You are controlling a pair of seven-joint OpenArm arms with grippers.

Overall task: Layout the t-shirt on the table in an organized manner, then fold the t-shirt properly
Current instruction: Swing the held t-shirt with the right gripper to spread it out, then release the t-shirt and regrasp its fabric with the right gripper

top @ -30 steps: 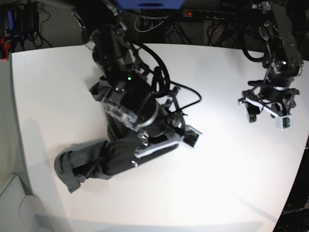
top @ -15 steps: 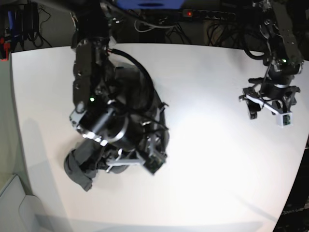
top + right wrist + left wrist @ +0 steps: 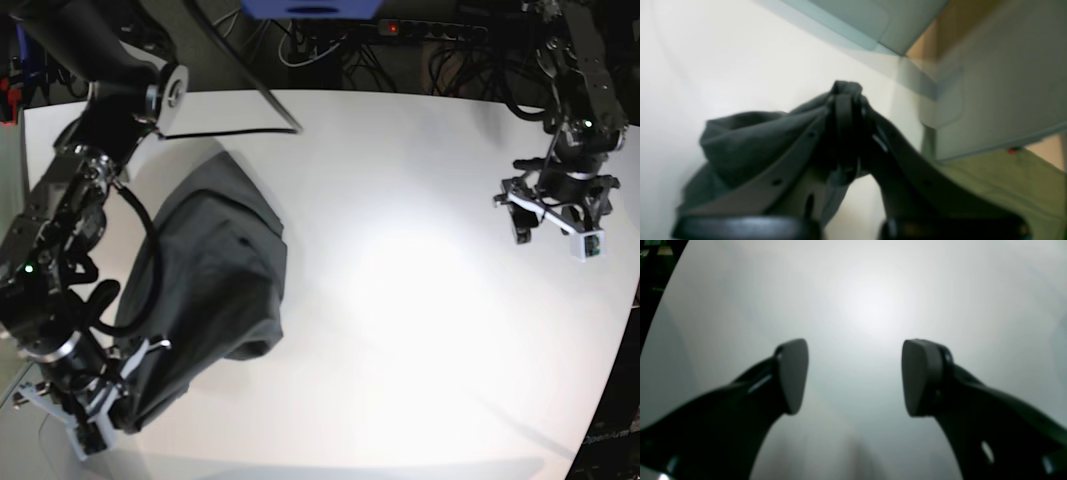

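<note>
The dark grey t-shirt (image 3: 215, 270) lies stretched across the left part of the white table (image 3: 420, 330), drawn out toward the front left corner. My right gripper (image 3: 112, 398) hangs over that corner. In the right wrist view it (image 3: 846, 100) is shut on a bunched fold of the t-shirt (image 3: 746, 140), which drapes down from the fingertips over the table (image 3: 706, 50). My left gripper (image 3: 550, 225) hovers at the far right, apart from the shirt. In the left wrist view it (image 3: 855, 376) is open with only bare table (image 3: 867, 300) between its pads.
Cables and a power strip (image 3: 420, 30) lie beyond the table's far edge. Past the left edge, the right wrist view shows pale bins or boxes (image 3: 990, 83) and a greenish floor (image 3: 1007, 186).
My right arm has swung from the middle of the table to the front left corner, pulling the t-shirt from a crumpled bundle into a long spread sheet. The left arm has stayed put.
</note>
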